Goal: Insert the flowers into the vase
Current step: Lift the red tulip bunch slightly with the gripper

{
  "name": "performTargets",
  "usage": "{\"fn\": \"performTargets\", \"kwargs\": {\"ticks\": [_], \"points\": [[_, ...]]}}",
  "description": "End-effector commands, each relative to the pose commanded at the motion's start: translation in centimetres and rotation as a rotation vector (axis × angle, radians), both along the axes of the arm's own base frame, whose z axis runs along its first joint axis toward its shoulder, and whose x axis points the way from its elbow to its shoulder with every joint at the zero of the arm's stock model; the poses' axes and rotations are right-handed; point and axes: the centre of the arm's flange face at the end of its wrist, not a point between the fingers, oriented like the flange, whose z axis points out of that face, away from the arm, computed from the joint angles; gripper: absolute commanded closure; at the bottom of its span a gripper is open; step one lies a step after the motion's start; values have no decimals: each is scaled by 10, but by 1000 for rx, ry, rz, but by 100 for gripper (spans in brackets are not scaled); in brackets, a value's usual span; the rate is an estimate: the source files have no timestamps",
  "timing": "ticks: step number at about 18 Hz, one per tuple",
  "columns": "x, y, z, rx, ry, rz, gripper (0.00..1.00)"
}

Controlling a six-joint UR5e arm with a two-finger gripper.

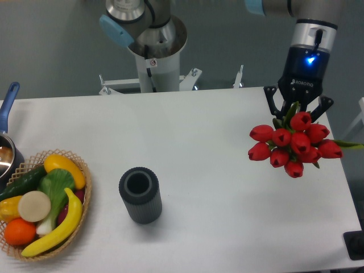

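The flowers [293,144], a tight bunch of red tulip buds with green stems and leaves, hang above the table's right side. My gripper [297,110] is directly behind and above the bunch, shut on its stems, which the buds mostly hide. The vase [140,194], a dark grey ribbed pot with a round open mouth, stands upright on the table left of centre, far to the left of the flowers.
A wicker basket [79,219] with fruit and vegetables sits at the front left corner. A pot with a blue handle [8,105] stands at the left edge. The arm's base column [154,62] rises behind the white table [216,187].
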Motion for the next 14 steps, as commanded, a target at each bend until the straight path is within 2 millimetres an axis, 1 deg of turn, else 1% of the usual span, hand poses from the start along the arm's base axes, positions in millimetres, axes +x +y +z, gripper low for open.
{"fn": "performTargets", "kwargs": {"ticks": [3,5,7,14], "points": [[2,3,-3,-2,-3,-9,71],[1,3,0,0,0,-6,71],[2,4,-6,-3,-7,-11,71],[4,9,-10,-5,-14,-20,71]]}}
